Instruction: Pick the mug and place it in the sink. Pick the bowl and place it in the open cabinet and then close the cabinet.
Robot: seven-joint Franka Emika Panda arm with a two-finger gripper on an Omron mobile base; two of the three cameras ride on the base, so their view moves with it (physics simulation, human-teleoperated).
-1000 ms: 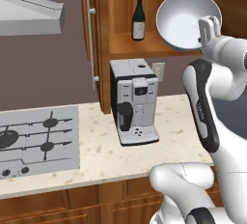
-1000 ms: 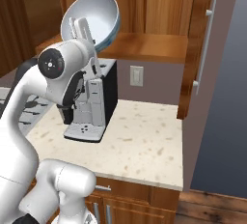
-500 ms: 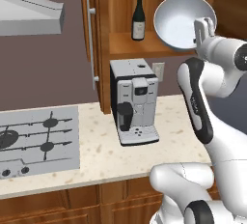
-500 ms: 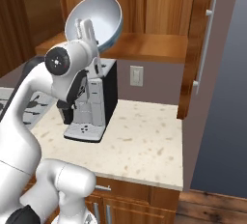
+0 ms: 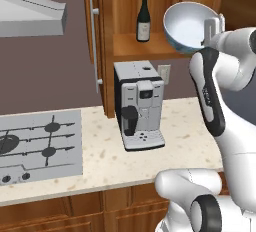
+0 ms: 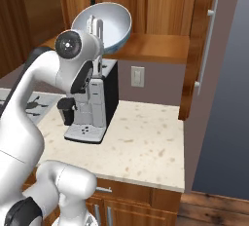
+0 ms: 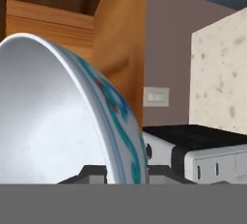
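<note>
My gripper [image 5: 213, 26] is shut on the rim of the bowl [image 5: 187, 26], a wide white bowl with blue patterning outside. It holds the bowl tilted on edge, high above the counter, just in front of the open cabinet [image 5: 140, 47] and its wooden shelf. From the right, the bowl [image 6: 109, 23] hangs over the shelf's front edge [image 6: 155, 49], with the gripper [image 6: 96, 25] below its rim. In the hand view the bowl [image 7: 48, 121] rises from between the fingertips of the gripper [image 7: 126, 172]. The mug and the sink are out of view.
A black-and-silver coffee machine [image 5: 138, 105] stands on the speckled counter [image 5: 185, 131] right under the bowl. A dark wine bottle [image 5: 144, 16] stands on the shelf's left side. The cabinet doors [image 5: 93, 41] [image 6: 206, 40] stand open on both sides. A stove [image 5: 40, 146] lies to the left.
The gripper has carried the bowl a little closer to the cabinet shelf, and the wrist has turned slightly. The grip on the rim has not changed.
</note>
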